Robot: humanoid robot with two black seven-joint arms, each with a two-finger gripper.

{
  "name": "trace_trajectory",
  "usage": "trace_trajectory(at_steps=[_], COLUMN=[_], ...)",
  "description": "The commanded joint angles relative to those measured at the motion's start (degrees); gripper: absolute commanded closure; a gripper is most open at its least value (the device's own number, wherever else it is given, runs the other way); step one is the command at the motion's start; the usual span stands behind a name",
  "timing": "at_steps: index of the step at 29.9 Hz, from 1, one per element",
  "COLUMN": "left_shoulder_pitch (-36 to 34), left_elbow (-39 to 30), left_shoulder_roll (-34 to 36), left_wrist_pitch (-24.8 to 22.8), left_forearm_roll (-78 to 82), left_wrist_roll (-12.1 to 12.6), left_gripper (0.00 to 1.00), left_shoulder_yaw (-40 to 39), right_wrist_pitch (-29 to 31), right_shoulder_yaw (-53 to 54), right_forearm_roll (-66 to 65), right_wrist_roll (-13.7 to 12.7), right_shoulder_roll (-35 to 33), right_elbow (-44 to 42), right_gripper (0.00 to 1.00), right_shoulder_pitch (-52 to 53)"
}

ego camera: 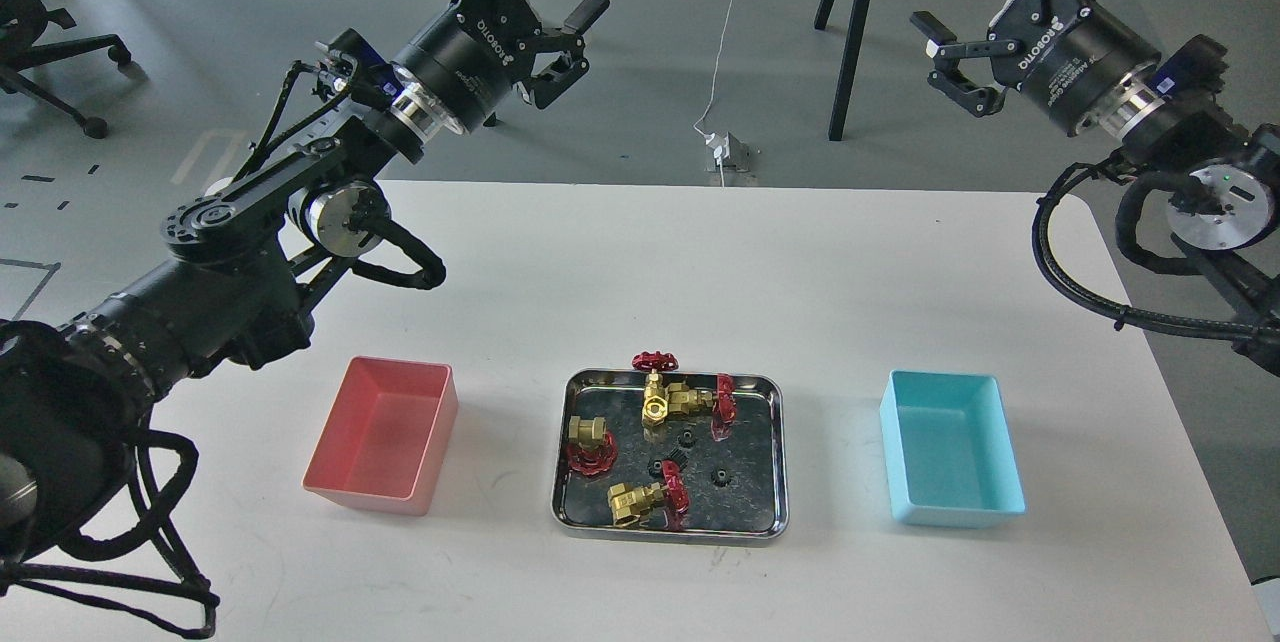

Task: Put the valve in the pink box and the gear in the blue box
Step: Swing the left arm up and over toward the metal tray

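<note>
A shiny steel tray [766,452] at the table's front centre holds several brass valves with red handwheels, such as one standing upright [655,400] and one lying near the front [630,502]. Three tiny black gears [686,438] [668,468] [718,476] lie among them. The pink box [365,499] sits left of the tray with nothing in it. On the tray's right, the blue box [960,514] is likewise empty. My left gripper [568,47] hangs open, high beyond the table's far left edge. At the far right my right gripper [950,62] is also open and raised. Neither holds anything.
The white table [700,272] ends with a rounded corner at the far right. Cables from my right arm [1080,292] loop over the table's right edge. Beyond the table are tripod legs [850,32], a power strip and floor cables.
</note>
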Motion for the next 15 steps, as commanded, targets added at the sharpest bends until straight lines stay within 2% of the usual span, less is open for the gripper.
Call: trace_trajectory(at_steps=[1, 8, 11, 13, 15], left_shoulder_pitch=[0.7, 1.4, 1.8, 1.8, 1.1], left_elbow=[0.0, 0.6, 3.2, 1.6, -3.3], left_shoulder_roll=[-0.5, 0.6, -1.2, -3.7, -5.1], left_wrist_pitch=[0.0, 0.0, 0.0, 0.0, 0.0], left_forearm_roll=[-0.2, -1.1, -3.4, -3.8, -3.7], left_wrist_roll=[0.0, 0.0, 0.0, 0.0, 0.0], left_gripper=[0.0, 0.0, 0.0, 0.0, 0.0], left_shoulder_yaw=[-0.4, -1.3, -6.0, -8.8, -9.5], right_wrist_pitch=[0.0, 0.0, 0.0, 0.0, 0.0], right_shoulder_yaw=[0.9, 6.8, 9.1, 9.6, 9.4], right_forearm_roll=[0.1, 0.1, 2.0, 4.9, 7.3], right_wrist_roll=[0.1, 0.0, -0.1, -0.2, -0.2], right_shoulder_roll=[0.3, 0.5, 0.3, -0.3, -0.9], right_elbow=[-1.3, -3.6, -3.5, -3.3, -3.1], right_gripper=[0.0, 0.0, 0.0, 0.0, 0.0], right_shoulder_pitch=[-0.5, -0.6, -0.1, 0.0, -0.1])
